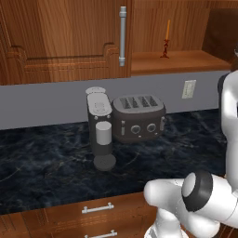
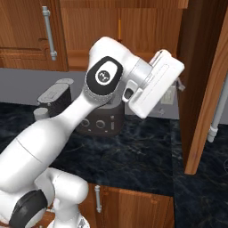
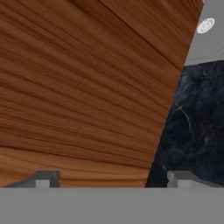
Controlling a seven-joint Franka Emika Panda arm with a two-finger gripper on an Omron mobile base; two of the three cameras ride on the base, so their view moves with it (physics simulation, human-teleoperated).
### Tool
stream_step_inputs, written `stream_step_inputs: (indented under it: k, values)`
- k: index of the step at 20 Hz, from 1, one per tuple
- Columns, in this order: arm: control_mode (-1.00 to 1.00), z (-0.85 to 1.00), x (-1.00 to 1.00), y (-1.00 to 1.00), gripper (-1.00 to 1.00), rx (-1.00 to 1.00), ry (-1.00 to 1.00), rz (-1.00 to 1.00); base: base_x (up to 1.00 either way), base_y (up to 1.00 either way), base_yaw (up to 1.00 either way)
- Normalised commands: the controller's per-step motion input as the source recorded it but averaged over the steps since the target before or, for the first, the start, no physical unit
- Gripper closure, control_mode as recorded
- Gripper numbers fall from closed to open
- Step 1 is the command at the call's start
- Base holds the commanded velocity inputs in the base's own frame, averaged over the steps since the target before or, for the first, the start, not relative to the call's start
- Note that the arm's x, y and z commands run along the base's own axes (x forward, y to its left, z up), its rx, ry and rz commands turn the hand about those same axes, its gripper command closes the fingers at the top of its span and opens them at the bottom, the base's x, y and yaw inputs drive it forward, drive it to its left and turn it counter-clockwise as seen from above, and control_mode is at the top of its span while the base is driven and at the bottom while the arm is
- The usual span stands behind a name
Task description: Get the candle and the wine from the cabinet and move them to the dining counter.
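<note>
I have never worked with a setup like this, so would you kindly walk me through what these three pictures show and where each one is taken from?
This is a simulated kitchen with a white robot arm on a driving base. Two pictures come from cameras on the base, behind the arm to its left and right; the third looks along the gripper from the hand.

On the black countertop stand a coffee machine and a toaster. Above, the cabinet has one door swung open, and the candle stands upright on its shelf. I cannot make out the wine bottle here.

The hand camera faces wood grain close up, probably that open door, with countertop beside it. The two finger tips stand far apart with nothing between them, so the gripper is open and holds nothing.
</note>
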Motion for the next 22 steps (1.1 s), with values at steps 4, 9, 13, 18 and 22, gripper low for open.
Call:
stream_step_inputs:
  k: [4, 9, 13, 18, 22]
  values:
    - [-1.00, -0.11, 0.06, 0.36, -1.00, 0.07, 0.00, 0.00, 0.00, 0.00, 0.00]
    - [-1.00, -0.04, 0.00, 0.62, -1.00, 0.03, 0.00, 0.05, 0.00, 0.00, 0.00]
    - [-1.00, 0.00, 0.00, 0.76, -1.00, 0.00, 0.00, 0.15, 0.00, 0.00, 0.00]
    - [-1.00, 0.00, 0.00, 0.75, -1.00, 0.00, 0.06, 0.26, 0.00, 0.00, 0.00]
    - [-1.00, 0.00, -0.04, 0.76, -1.00, -0.02, 0.14, 0.31, 0.00, 0.00, 0.00]
